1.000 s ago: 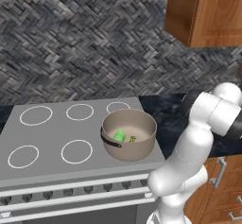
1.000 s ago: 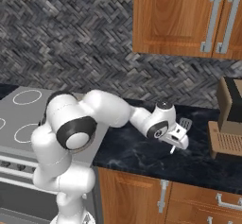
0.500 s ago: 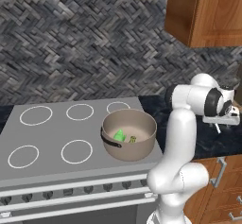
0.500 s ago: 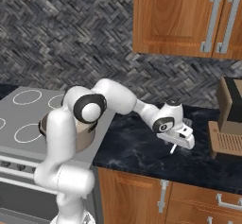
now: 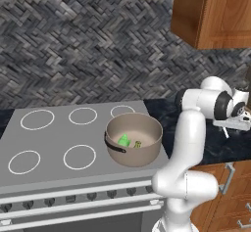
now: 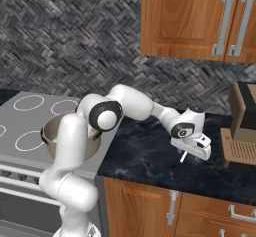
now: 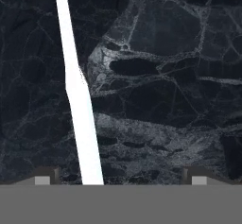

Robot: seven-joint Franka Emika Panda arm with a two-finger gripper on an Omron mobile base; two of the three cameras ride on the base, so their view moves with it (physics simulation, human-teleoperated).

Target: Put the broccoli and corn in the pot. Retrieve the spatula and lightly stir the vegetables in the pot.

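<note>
Over the last second the arm has been shifting only slightly over the dark counter (image 6: 145, 156) to the right of the stove, and the gripper (image 6: 192, 147) is now hanging low above the stone. In the hand view the spatula (image 7: 78, 95) is lying on the counter as a slim pale handle running up from between the fingertips (image 7: 45, 175), nearer the left one than the right. The jaws are standing spread wide, with nothing between them yet.

The pot (image 5: 135, 139) is sitting on the stove (image 5: 54, 148), and the broccoli (image 5: 123, 140) and corn (image 5: 138, 144) are already lying inside it, just beside each other. So the loading step looks finished, and the step in hand is fetching the spatula.

The next move is probably calling for a small sideways shift to centre the handle between the fingers, then a descent until they are straddling it, and a close. The handle is thin and lying flat on the stone, so the fingers need to be reaching nearly to the surface, or they may be closing above it.
</note>
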